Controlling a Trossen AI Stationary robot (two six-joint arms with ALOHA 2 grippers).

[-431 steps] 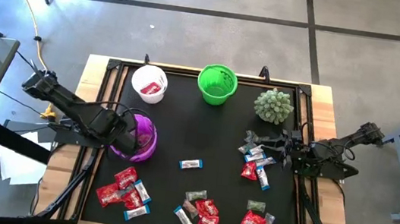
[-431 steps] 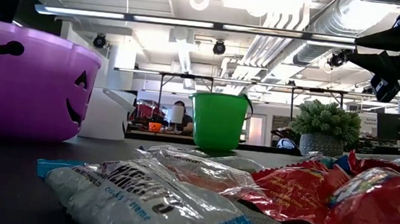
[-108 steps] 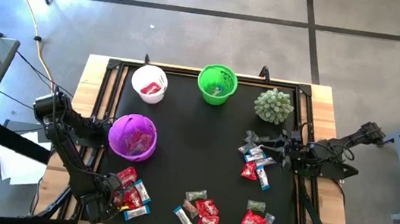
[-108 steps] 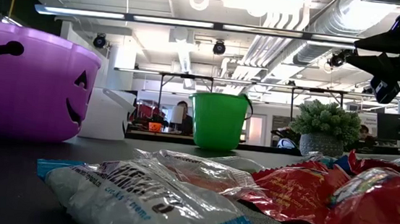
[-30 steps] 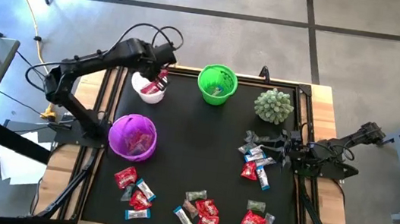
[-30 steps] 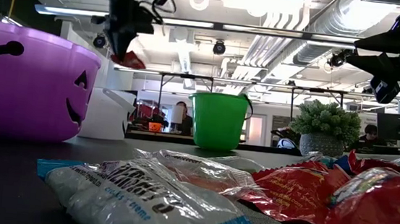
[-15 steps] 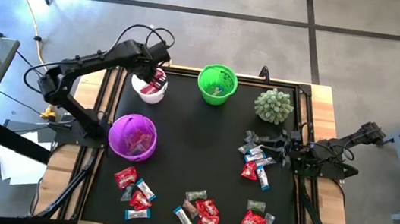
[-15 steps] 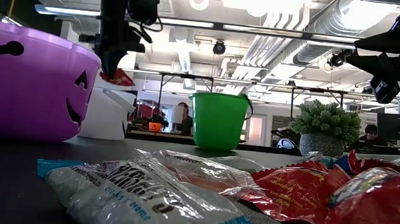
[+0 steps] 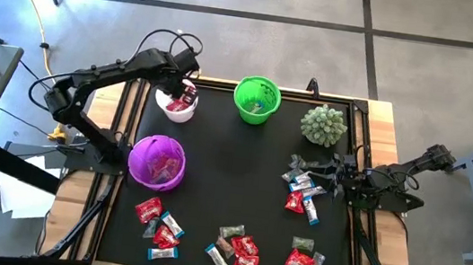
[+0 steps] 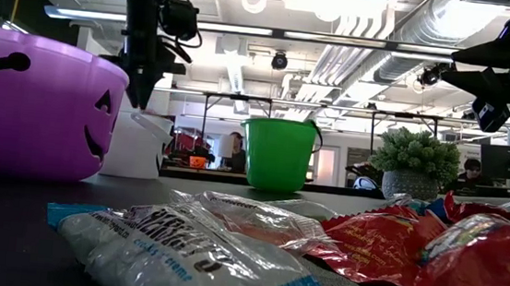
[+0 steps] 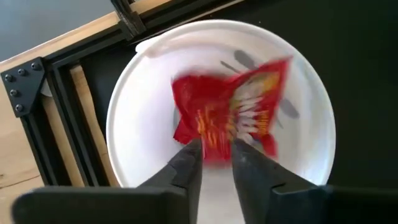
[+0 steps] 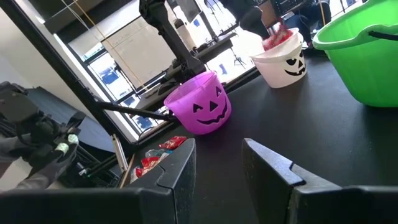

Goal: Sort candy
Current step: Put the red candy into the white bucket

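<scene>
Black tabletop (image 9: pixel 240 178): left tool (image 11: pixel 216 163) above white bucket (image 11: pixel 130 118), fingers slightly apart, red candy (image 11: pixel 230 112) loose below; right tool (image 12: pixel 217 163) parted, empty.

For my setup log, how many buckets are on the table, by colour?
White bucket: 1
Green bucket: 1
Purple bucket: 1
Total: 3

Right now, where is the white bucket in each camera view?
High view: white bucket at the mat's far left, under the left end effector.
Low view: bucket behind the purple bucket.
Left wrist: fills the frame.
Right wrist: top right.
Shared landmark: the purple bucket.
</scene>
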